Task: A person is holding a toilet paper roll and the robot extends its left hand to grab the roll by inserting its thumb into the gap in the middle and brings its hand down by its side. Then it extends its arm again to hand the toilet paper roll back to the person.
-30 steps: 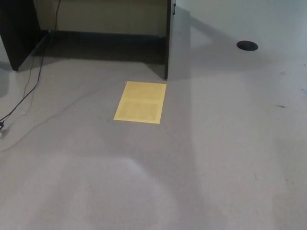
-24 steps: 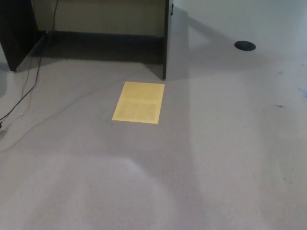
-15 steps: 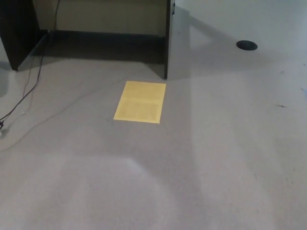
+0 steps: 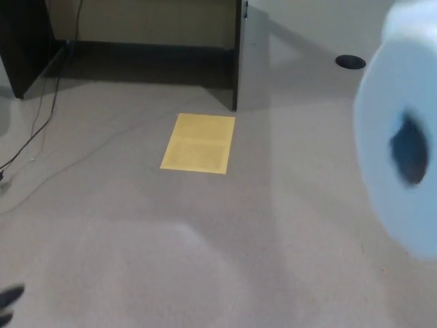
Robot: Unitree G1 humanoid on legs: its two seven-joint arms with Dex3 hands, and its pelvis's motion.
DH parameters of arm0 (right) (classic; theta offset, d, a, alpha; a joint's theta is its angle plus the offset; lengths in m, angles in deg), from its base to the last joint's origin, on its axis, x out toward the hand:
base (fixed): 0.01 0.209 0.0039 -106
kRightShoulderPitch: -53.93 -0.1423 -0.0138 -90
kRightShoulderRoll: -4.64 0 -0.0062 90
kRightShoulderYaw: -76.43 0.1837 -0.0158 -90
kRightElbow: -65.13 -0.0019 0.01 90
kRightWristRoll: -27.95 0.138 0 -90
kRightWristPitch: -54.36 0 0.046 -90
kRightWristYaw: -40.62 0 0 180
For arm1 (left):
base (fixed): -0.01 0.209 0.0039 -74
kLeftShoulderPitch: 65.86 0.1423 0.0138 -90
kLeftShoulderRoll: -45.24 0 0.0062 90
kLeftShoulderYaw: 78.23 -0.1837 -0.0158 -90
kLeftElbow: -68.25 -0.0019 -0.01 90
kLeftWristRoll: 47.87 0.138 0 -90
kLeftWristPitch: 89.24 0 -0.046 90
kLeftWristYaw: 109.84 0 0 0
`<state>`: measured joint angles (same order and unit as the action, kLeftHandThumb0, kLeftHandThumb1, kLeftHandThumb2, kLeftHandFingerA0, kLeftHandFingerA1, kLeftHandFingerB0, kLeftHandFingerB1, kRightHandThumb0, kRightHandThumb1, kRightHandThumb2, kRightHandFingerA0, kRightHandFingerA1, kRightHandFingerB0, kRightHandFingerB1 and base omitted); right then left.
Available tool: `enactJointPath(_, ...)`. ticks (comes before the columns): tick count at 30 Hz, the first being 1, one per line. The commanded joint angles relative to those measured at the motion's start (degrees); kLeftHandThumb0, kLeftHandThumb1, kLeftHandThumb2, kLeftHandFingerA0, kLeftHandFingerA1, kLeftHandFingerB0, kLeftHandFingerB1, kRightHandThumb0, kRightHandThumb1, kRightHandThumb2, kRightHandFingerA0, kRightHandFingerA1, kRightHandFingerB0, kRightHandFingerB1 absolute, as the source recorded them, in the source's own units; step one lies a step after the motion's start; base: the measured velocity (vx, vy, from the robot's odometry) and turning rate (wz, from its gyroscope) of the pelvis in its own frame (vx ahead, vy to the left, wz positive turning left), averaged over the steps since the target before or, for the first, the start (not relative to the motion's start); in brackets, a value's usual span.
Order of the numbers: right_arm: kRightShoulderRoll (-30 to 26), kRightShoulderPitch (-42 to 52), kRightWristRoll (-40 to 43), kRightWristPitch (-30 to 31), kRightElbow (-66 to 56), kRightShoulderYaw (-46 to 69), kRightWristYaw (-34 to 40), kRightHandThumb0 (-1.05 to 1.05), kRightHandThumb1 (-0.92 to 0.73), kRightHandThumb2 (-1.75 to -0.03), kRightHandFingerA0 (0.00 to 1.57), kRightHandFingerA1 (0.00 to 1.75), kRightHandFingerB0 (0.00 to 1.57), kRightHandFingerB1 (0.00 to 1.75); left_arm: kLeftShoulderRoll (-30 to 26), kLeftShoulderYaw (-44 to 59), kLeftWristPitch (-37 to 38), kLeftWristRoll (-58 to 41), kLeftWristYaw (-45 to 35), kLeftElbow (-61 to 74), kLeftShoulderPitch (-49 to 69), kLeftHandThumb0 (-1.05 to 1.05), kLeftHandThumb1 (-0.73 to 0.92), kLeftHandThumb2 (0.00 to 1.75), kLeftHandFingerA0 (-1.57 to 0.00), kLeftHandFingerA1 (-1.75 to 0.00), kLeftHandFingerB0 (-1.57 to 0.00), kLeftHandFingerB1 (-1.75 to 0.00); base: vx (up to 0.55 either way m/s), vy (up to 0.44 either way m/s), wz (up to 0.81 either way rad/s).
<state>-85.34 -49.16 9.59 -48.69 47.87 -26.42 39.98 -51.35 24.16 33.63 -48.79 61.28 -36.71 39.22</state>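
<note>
At the right edge of the head view, the toilet paper roll (image 4: 399,137) hangs large and blurred in the air, its dark core hole facing me and slightly to the right of its middle. I cannot see who or what holds it; no person's hand shows. Down in the bottom left corner, a small dark tip of my left hand (image 4: 9,301) pokes into the picture, well apart from the roll. So little of it shows that I cannot tell whether it is spread or clenched, only that it holds nothing I can see. My right hand is not in view.

Beyond, on the grey floor (image 4: 205,232), lies a yellow sheet (image 4: 198,143), with a dark desk panel (image 4: 237,55) standing behind it, cables (image 4: 37,130) trailing along the left, and a round black disc (image 4: 350,62) just above the roll's edge.

I judge the grab has not started: my left hand has the whole width of the picture to cross. The risk lies in the roll's blur, which suggests it is not steady. If I reach before it settles, my thumb may miss the core and push against the soft face instead, knocking the roll aside or out of its holder's grip. The roll also sits partly outside my picture, so I could misjudge its edge.
</note>
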Motion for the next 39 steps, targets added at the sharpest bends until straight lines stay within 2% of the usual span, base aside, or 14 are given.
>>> enactJointPath(1,-0.40,0.24,-0.83,-0.63,0.86,-0.39,0.20,-0.40,-0.65,-0.60,0.76,0.59,0.60,0.43,-6.46,2.39,-11.22,-9.29,-3.81,28.35,-5.84,-0.36,0.44,0.54,-0.33,-0.37,-0.27,-0.30,0.00,0.000,0.00)
enactJointPath(3,-0.21,1.19,-0.65,-0.63,1.00,-0.34,0.04,-0.39,-0.65,-0.60,0.72,0.54,0.58,0.43,-5.56,0.85,-12.76,-8.90,-3.69,32.09,-6.52,-0.41,0.39,0.62,-0.31,-0.40,-0.26,-0.36,0.00,0.000,0.00)
enactJointPath(5,-0.26,1.35,-1.06,-0.89,1.00,-0.76,0.38,-0.39,-0.65,-0.60,0.72,0.54,0.59,0.43,-4.65,-0.40,-13.40,-8.11,-3.77,33.79,-7.64,-0.34,0.44,0.53,-0.40,-0.37,-0.28,-0.31,0.00,0.000,0.00)
enactJointPath(7,-0.18,0.86,-1.78,-0.91,1.09,-1.43,1.07,-0.38,-0.66,-0.60,0.75,0.60,0.57,0.43,-3.92,-1.95,-14.24,-5.78,-3.65,35.65,-9.97,-0.41,0.41,0.61,-0.29,-0.39,-0.26,-0.35,0.00,0.000,0.00)
enactJointPath(12,0.15,2.65,-0.69,-0.84,1.05,-0.78,-0.19,-0.37,-0.65,-0.60,0.69,0.52,0.57,0.42,-0.83,-8.19,-20.15,-4.89,-3.42,47.15,-9.45,-0.33,0.42,0.53,-0.32,-0.37,-0.28,-0.31,0.00,0.000,0.00)
enactJointPath(13,0.22,1.87,-0.76,-0.43,1.01,-0.83,-0.39,-0.37,-0.66,-0.60,0.71,0.53,0.57,0.43,-0.80,-9.04,-21.29,-5.08,-3.61,47.93,-10.78,-0.43,0.37,0.62,-0.32,-0.42,-0.23,-0.36,0.00,0.000,0.00)
enactJointPath(17,0.55,1.12,-1.11,0.10,0.81,-1.20,-0.67,-0.39,-0.66,-0.60,0.72,0.51,0.54,0.41,0.11,-12.61,-25.63,-3.94,-3.67,51.74,-14.67,-0.44,0.38,0.61,-0.26,-0.40,-0.22,-0.35,0.00,0.000,0.00)
enactJointPath(18,0.71,0.16,-1.62,0.59,0.96,-1.56,0.06,-0.38,-0.66,-0.60,0.74,0.54,0.56,0.42,0.95,-15.14,-26.38,-2.48,-4.14,52.26,-19.00,-0.22,0.28,0.84,-0.09,-0.51,-0.08,-0.50,0.00,0.000,0.00)
enactJointPath(33,1.91,-1.65,-1.03,0.90,0.65,-1.52,-0.20,-0.37,-0.66,-0.60,0.76,0.60,0.57,0.42,8.14,-25.68,-39.98,6.18,-3.16,55.01,-41.71,-0.22,0.22,0.80,-0.09,-0.52,-0.07,-0.49,0.00,0.000,0.00)
enactJointPath(34,1.88,-1.59,-1.17,0.78,0.62,-1.64,-0.11,-0.38,-0.66,-0.60,0.75,0.57,0.58,0.42,8.48,-26.02,-40.48,7.30,-2.99,54.80,-42.56,-0.40,0.41,0.52,-0.21,-0.36,-0.18,-0.27,0.00,0.000,0.00)
enactJointPath(36,2.29,-1.32,-1.41,0.58,0.78,-1.83,0.16,-0.38,-0.66,-0.60,0.74,0.57,0.57,0.42,8.80,-26.40,-41.15,8.43,-2.83,55.04,-42.59,-0.41,0.41,0.52,-0.18,-0.36,-0.17,-0.27,0.00,0.000,0.00)
enactJointPath(37,2.33,-1.22,-1.26,0.22,0.74,-1.67,0.09,-0.37,-0.66,-0.60,0.72,0.56,0.58,0.43,9.92,-27.13,-40.88,9.43,-2.11,53.98,-43.57,-0.47,0.32,0.60,-0.08,-0.40,-0.09,-0.28,0.00,0.000,0.00)
enactJointPath(38,2.30,-1.32,-1.24,0.28,0.86,-1.60,0.01,-0.37,-0.65,-0.60,0.73,0.58,0.58,0.43,10.15,-27.68,-41.25,11.10,-1.91,53.90,-43.88,-0.47,0.33,0.64,-0.06,-0.37,-0.09,-0.21,0.00,0.000,0.00)
enactJointPath(39,2.34,-1.84,-1.25,0.45,0.94,-1.56,-0.12,-0.38,-0.65,-0.60,0.74,0.59,0.57,0.43,10.26,-27.93,-41.81,12.49,-1.92,53.63,-44.75,-0.42,0.42,0.54,-0.05,-0.29,-0.05,-0.23,0.00,0.000,0.00)
